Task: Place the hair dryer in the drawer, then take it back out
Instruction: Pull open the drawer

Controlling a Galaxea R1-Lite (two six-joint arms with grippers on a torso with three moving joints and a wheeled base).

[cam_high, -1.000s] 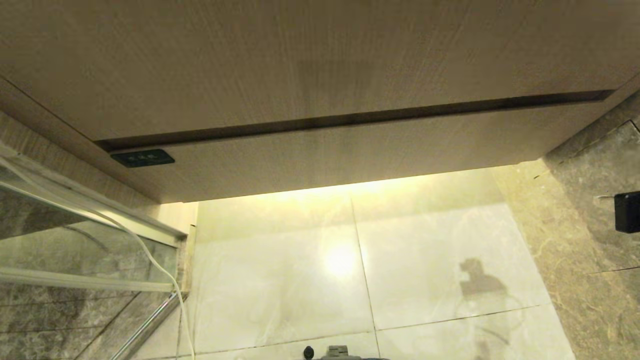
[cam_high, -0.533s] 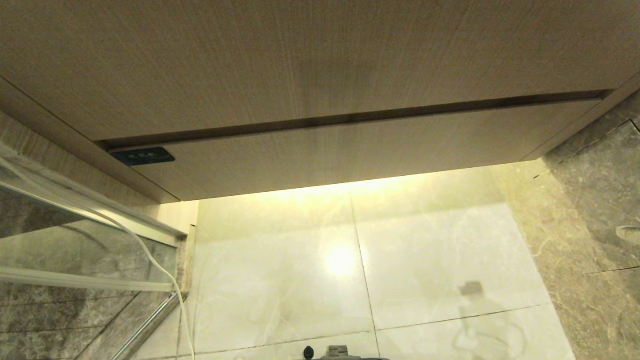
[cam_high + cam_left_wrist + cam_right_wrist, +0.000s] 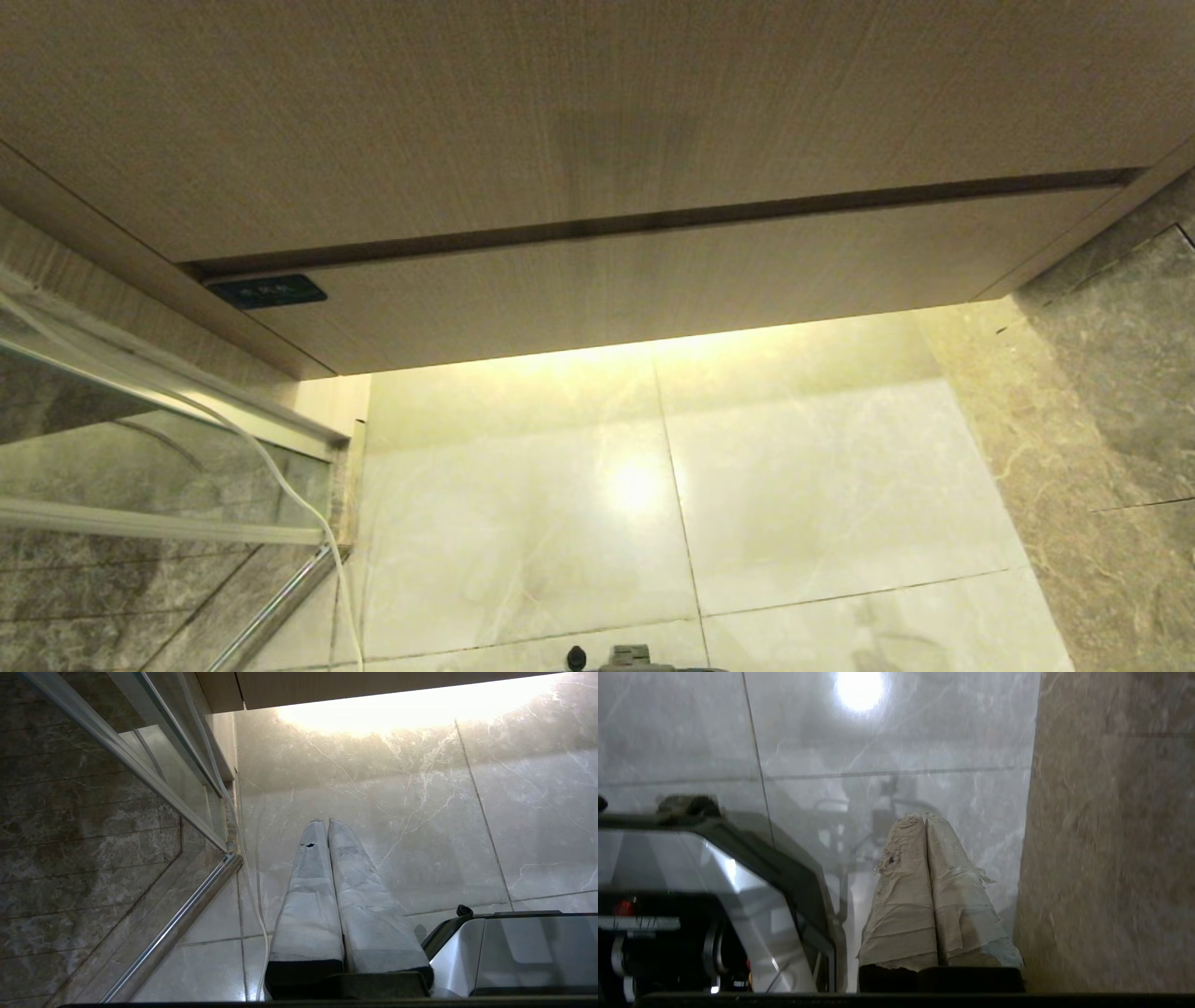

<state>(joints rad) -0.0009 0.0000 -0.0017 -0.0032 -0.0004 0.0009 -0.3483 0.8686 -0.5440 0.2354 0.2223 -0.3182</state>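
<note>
The drawer point(image 3: 653, 289) is the lower light-wood panel of the cabinet in the head view, and its front sits flush and closed. The hair dryer is out of view in every frame. Neither arm shows in the head view. My left gripper point(image 3: 327, 822) hangs over the pale floor tiles beside the glass screen, its taped fingers pressed together and holding nothing. Close to the brown marble wall, my right gripper point(image 3: 924, 816) points down at the floor, shut and empty.
A taller wood panel point(image 3: 560, 112) sits above the drawer. A glass screen with a metal rail point(image 3: 140, 448) and a thin white cable point(image 3: 280, 485) stand on the left. A marble wall point(image 3: 1120, 420) is on the right. My base point(image 3: 514, 952) is below.
The drawer front stood slightly out a second ago and is now flush. The right gripper, then at the head view's right edge, has dropped out of that view.
</note>
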